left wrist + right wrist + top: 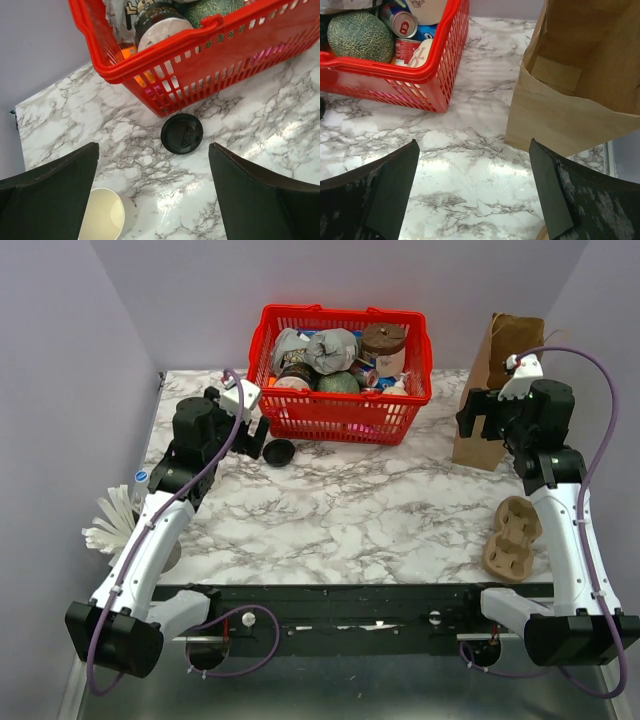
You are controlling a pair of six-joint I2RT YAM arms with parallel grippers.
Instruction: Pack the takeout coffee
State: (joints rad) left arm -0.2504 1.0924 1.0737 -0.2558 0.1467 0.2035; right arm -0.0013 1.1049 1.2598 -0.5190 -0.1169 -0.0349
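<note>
- Takeout coffee cup (107, 217) is on the counter (350, 520), low in the left wrist view and right by the left finger, its mouth open and its cream inside showing.
- Whether it stands straight or leans, I can't tell from this angle.
- Its black lid (182, 133) is off, lying flat on the marble just in front of the red basket (340, 415) and apart from the cup.
- Left gripper (152, 150) hangs above that stretch of counter with its fingers spread wide and nothing between them; the lid shows in the gap.
- Right gripper (474, 145) is over on the far right, also fully released and carrying nothing.
- It hovers just beside the brown paper bag (560, 115), which stands upright with its mouth open.
- The basket is packed: a melon (360, 35) at the middle of the near side, a brown-lidded tub (384, 340) at the back.
- A cardboard cup carrier (512, 538) lies near the right arm, well apart from the cup.
</note>
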